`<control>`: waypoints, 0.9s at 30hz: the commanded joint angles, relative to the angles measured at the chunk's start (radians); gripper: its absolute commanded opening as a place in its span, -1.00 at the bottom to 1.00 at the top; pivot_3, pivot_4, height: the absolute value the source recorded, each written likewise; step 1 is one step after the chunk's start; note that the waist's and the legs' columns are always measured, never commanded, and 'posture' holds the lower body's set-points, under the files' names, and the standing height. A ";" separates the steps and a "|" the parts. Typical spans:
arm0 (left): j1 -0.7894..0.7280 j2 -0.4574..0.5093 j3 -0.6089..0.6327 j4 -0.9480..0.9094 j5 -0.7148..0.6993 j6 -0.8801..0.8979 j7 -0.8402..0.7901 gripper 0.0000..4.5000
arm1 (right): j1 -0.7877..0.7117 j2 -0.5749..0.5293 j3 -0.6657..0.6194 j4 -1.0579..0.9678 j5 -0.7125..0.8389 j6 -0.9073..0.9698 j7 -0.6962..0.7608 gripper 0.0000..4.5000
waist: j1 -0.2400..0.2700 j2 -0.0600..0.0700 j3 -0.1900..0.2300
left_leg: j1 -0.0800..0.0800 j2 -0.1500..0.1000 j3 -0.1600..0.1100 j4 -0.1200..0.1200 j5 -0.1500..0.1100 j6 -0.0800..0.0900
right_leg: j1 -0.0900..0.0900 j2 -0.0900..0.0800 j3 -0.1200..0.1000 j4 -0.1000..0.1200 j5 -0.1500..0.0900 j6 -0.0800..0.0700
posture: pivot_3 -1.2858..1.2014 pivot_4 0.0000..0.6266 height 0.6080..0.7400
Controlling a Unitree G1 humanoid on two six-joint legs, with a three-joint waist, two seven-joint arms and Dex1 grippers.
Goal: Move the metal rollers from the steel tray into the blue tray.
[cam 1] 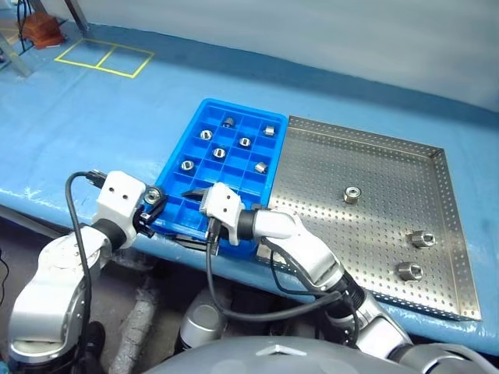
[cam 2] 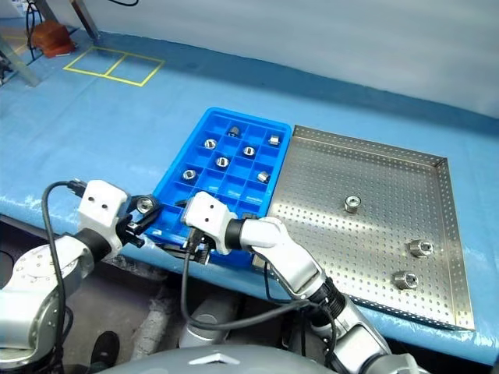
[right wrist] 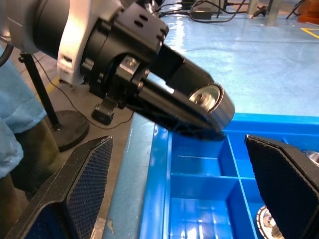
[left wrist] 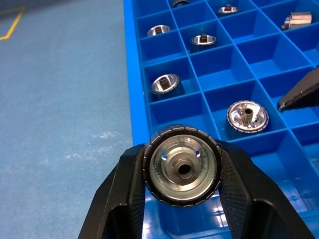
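Over the blue tray [cam 1: 195, 167] corner, your left pincer [left wrist: 182, 172] clamps 1 stiff, slick roller [left wrist: 182, 167] by its rim; right pincer [right wrist: 174, 191] gapes.

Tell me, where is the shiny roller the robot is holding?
The roller is pinched in the left claw, right at the near left corner of the blue tray, with the open right claw beside it.

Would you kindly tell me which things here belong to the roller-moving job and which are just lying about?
Part of the job:
- blue tray
- steel tray
- rollers left on the steel tray, e.g.
- rollers already in the blue tray, e.g.
- roller held by the left gripper
- right gripper, open

Lying about:
- yellow tape squares
- orange object
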 commanded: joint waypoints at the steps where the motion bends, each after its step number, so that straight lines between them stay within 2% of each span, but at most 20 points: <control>1: -0.002 0.045 -0.038 0.016 0.008 0.006 -0.010 -0.22 | 0.010 -0.012 -0.022 -0.061 0.006 0.003 -0.004 1.00 | -0.011 0.000 0.000 | 0.000 0.000 0.000 0.000 0.000 0.000 | 0.000 0.000 0.000 0.000 0.000 0.000 | 0.31 -0.52 1.00; 7: -0.019 0.097 -0.068 0.035 0.026 0.061 0.021 -0.22 | 0.033 -0.030 -0.037 -0.090 0.006 0.017 -0.022 1.00 | -0.056 0.000 0.000 | 0.000 0.001 0.000 0.000 0.000 0.000 | 0.000 0.000 0.000 0.000 0.000 0.000 | 0.29 -0.52 1.00; 13: -0.029 0.081 -0.031 0.014 0.021 0.099 0.048 -0.22 | 0.055 -0.041 -0.045 -0.107 0.004 0.026 -0.040 1.00 | -0.106 0.000 0.000 | 0.000 0.005 0.000 0.000 0.000 0.000 | 0.001 0.001 0.000 0.000 0.000 -0.001 | 0.29 -0.52 1.00; 14: -0.029 0.078 -0.027 0.011 0.020 0.103 0.050 0.03 | 0.057 -0.042 -0.046 -0.109 0.003 0.027 -0.041 1.00 | -0.113 0.000 0.000 | 0.000 0.007 0.000 0.000 0.000 0.000 | 0.001 0.000 0.000 0.000 0.000 -0.001 | 0.28 -0.52 1.00; 18: -0.026 0.081 0.004 -0.011 0.008 0.127 0.044 0.46 | 0.064 -0.049 -0.050 -0.118 0.003 0.032 -0.050 1.00 | -0.143 0.000 0.000 | 0.000 0.009 0.000 0.000 0.000 0.000 | 0.001 0.001 0.000 0.000 -0.001 -0.001 | 0.28 -0.52 1.00; 21: -0.020 0.091 0.034 -0.032 -0.005 0.146 0.029 0.93 | 0.068 -0.057 -0.055 -0.127 0.004 0.034 -0.056 1.00 | -0.164 0.000 0.000 | 0.001 0.009 -0.001 0.000 0.000 0.000 | 0.001 0.001 0.000 0.000 -0.001 -0.001 | 0.27 -0.52 1.00; 22: -0.018 0.095 0.048 -0.043 -0.012 0.154 0.023 0.99 | 0.070 -0.061 -0.057 -0.132 0.005 0.035 -0.058 1.00 | -0.172 0.000 0.000 | 0.001 0.010 -0.001 0.000 0.000 0.000 | 0.001 0.001 0.000 0.000 -0.001 -0.001 | 0.27 -0.52 1.00; 27: -0.025 0.111 0.090 -0.078 -0.063 0.169 -0.024 0.99 | 0.089 -0.074 -0.076 -0.160 0.012 0.045 -0.072 1.00 | -0.200 0.000 0.000 | 0.001 0.010 -0.002 0.000 0.000 0.000 | 0.001 0.001 0.000 0.000 -0.001 -0.002 | 0.26 -0.52 1.00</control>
